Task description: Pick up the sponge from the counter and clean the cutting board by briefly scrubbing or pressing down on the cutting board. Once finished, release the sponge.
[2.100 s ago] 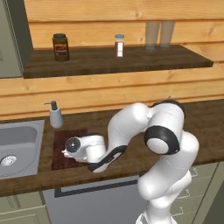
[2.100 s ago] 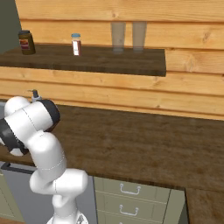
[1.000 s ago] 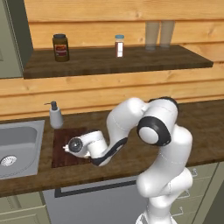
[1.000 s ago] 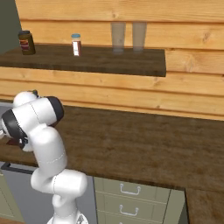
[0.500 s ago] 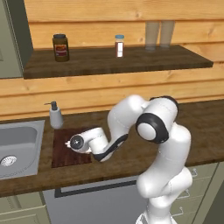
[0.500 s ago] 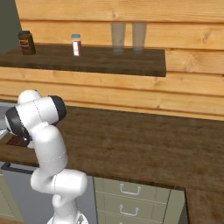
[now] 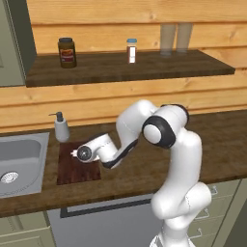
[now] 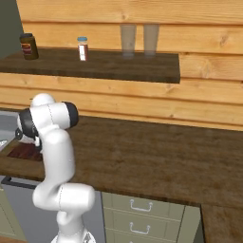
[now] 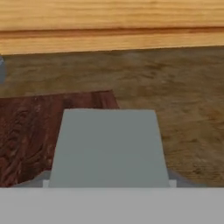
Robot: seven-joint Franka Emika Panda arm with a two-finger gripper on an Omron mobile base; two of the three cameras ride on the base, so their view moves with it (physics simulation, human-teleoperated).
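The grey-blue top of the sponge (image 9: 109, 146) looms large and close in the hand view, held right in front of the camera, and it covers the fingertips. Left of and behind it lies the dark reddish cutting board (image 9: 26, 131). In the left base view my gripper (image 7: 76, 153) hangs low over the cutting board (image 7: 72, 172) near its far edge, pointing left toward the sink. The jaws appear shut on the sponge. The counter (image 7: 144, 169) stretches away to the right. My arm hides the hand in the right base view, with a corner of the board (image 8: 21, 152) beside it.
A grey soap dispenser (image 7: 61, 127) stands just behind the board. The metal sink (image 7: 19, 157) lies to its left. Above, a dark shelf (image 7: 120, 67) carries a jar (image 7: 67, 52), a small bottle (image 7: 131, 50) and two glasses (image 7: 174, 37). Drawers (image 8: 142, 209) sit under the counter.
The hand has crept slightly toward the back of the board, still holding the sponge. The elbow has swung upward and the forearm has straightened.
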